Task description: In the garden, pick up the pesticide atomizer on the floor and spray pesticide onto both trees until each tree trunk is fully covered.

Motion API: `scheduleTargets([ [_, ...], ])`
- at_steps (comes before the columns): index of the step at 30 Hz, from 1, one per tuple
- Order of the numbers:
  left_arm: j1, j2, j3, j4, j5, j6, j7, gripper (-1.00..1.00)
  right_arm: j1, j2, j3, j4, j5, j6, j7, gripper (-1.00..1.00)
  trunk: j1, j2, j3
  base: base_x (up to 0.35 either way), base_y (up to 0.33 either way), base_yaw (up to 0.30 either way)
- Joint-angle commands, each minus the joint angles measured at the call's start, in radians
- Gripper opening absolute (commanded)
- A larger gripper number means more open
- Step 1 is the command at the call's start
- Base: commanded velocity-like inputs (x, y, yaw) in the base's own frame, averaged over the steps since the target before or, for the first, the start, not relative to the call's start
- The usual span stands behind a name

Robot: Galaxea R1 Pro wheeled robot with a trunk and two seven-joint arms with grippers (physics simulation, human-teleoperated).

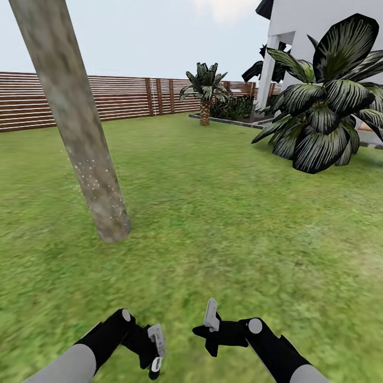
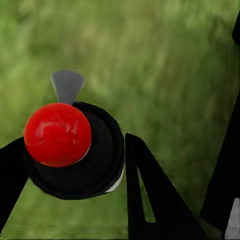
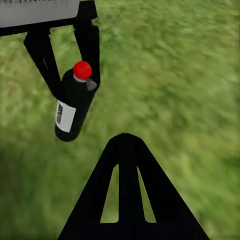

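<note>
On a green lawn (image 1: 223,223) ringed by a brown slatted fence (image 1: 117,98), a robot is facing 1 thick, mottled grey-tan tree trunk (image 1: 80,127) that is leaning across the left of the head view. Fine pale specks of pesticide (image 1: 98,183) are dotting the lower part of the trunk. A broad-leaved dark bush (image 1: 324,111) is standing at the right beside a white building (image 1: 314,37), and a small palm (image 1: 205,90) is growing near the far fence.

Low in the head view, both arms are reaching forward over the grass. The left gripper (image 1: 154,346) is pinching the pesticide atomizer (image 3: 75,107), a black bottle with a red cap and a white label. From the right wrist camera, the bottle is hanging above the grass between the left gripper's 2 dark fingers. From the left wrist camera, the atomizer's red cap (image 2: 58,134) is showing close up, with a grey nozzle tab behind it.

The right gripper (image 1: 213,324) is hovering just beside the left one, holding nothing; whether it is spread or pressed together cannot be told.
</note>
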Motion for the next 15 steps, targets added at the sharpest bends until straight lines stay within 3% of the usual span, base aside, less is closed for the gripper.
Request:
scheduleTargets([
  [1, 0.000, 0.022, 0.002, 0.000, 0.006, 0.000, 0.001, -1.00, 0.000, 0.000, 0.000, 0.001, 0.000, 0.000, 0.000, -1.00, 0.000, 0.000, 0.000, 0.000, 0.000, 0.000],
  [2, 0.000, 0.051, 0.002, 0.000, 0.006, 0.001, 0.005, -1.00, 0.000, -0.001, 0.000, 0.001, 0.000, -0.001, 0.000, 1.00, 0.000, 0.000, 0.000, 0.000, 0.000, 0.000],
  [5, 0.000, 0.083, 0.007, -0.001, 0.012, 0.003, 0.037, -1.00, 0.000, -0.001, -0.001, 0.005, 0.000, -0.002, -0.002, 1.00, 0.000, 0.000, 0.000, 0.000, 0.000, 0.000],
  [7, 0.000, 0.085, 0.045, 0.001, 0.041, 0.005, 0.152, -1.00, 0.000, -0.002, -0.004, 0.026, 0.000, -0.004, -0.034, 1.00, 0.000, 0.000, 0.000, 0.000, 0.000, 0.000],
  [9, 0.001, 0.082, 0.097, 0.030, 0.110, 0.005, 0.285, -1.00, 0.002, -0.003, -0.006, 0.087, -0.005, -0.007, -0.150, 1.00, 0.000, 0.000, 0.000, 0.000, 0.000, 0.000],
  [11, 0.003, 0.081, 0.125, 0.104, 0.241, -0.011, 0.431, -1.00, 0.004, -0.002, -0.007, 0.214, -0.026, -0.033, -0.355, 1.00, 0.000, 0.000, 0.000, 0.000, 0.000, 0.000],
  [12, 0.009, 0.080, 0.130, 0.158, 0.330, -0.090, 0.516, -1.00, 0.005, -0.002, -0.021, 0.286, -0.103, -0.094, -0.478, 1.00, 0.000, 0.000, 0.000, 0.000, 0.000, 0.000],
  [13, 0.021, 0.079, 0.132, 0.199, 0.393, -0.174, 0.581, -1.00, 0.006, -0.003, -0.036, 0.334, -0.192, -0.155, -0.560, 1.00, 0.000, 0.000, 0.000, 0.000, 0.000, 0.000],
  [14, 0.035, 0.078, 0.133, 0.228, 0.458, -0.257, 0.655, -1.00, 0.008, -0.005, -0.046, 0.382, -0.280, -0.214, -0.625, 1.00, 0.000, 0.000, 0.000, 0.000, 0.000, 0.000],
  [15, 0.059, 0.077, 0.134, 0.248, 0.546, -0.343, 0.755, -1.00, 0.011, -0.010, -0.052, 0.451, -0.365, -0.289, -0.682, 1.00, 0.000, 0.000, 0.000, 0.000, 0.000, 0.000],
])
